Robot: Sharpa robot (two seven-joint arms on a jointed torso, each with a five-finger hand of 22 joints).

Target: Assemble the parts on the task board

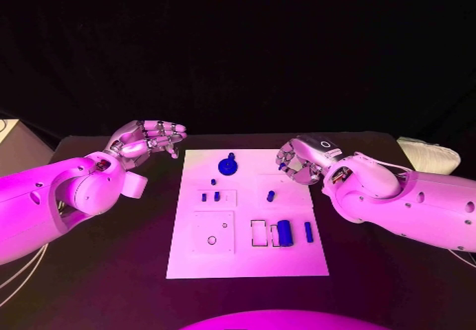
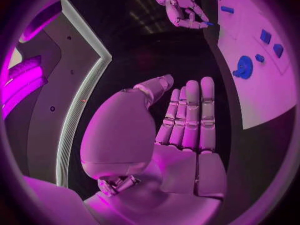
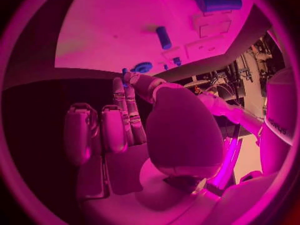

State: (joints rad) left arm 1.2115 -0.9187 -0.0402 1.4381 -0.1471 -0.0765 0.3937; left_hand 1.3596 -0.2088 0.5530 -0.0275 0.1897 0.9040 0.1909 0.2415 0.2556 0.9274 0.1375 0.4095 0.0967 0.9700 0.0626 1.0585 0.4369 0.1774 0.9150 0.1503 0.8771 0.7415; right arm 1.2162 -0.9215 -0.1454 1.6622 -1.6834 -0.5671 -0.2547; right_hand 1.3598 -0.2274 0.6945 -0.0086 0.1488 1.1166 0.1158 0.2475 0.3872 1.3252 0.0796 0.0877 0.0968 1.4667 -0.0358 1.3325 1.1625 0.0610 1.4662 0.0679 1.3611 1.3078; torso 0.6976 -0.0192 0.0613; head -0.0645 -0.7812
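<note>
Task board [image 1: 248, 265]: flat white rectangular plate mid-table, near edge toward robot. Head view: round blue disc part with a knob [image 1: 228, 166] near far edge; small blue peg [image 1: 269, 196] right of centre; thick blue cylinder [image 1: 285, 233] and slim blue bar [image 1: 309, 232] near right edge, toward near-right corner. Silver right hand [image 1: 300, 161] over far-right corner, fingers curled, small blue piece [image 1: 285, 166] apparently pinched at fingertips. Silver left hand [image 1: 148, 139] off far-left corner, over black table, fingers loosely bent, holding nothing.

Left wrist view: left hand [image 2: 181, 135] flat, fingers straight and together, palm bare. Right hand [image 2: 184, 11] across the board, blue piece [image 2: 209, 23] at fingertip.

Right wrist view: right hand [image 3: 134, 125], thumb and finger meeting on blue piece [image 3: 125, 72].

Likely step: seating pinched piece. Best lowered square over its socket, slowly, grip kept until bottomed. Piece's shape and target socket too small to tell; contact largely hidden behind fingers.
</note>
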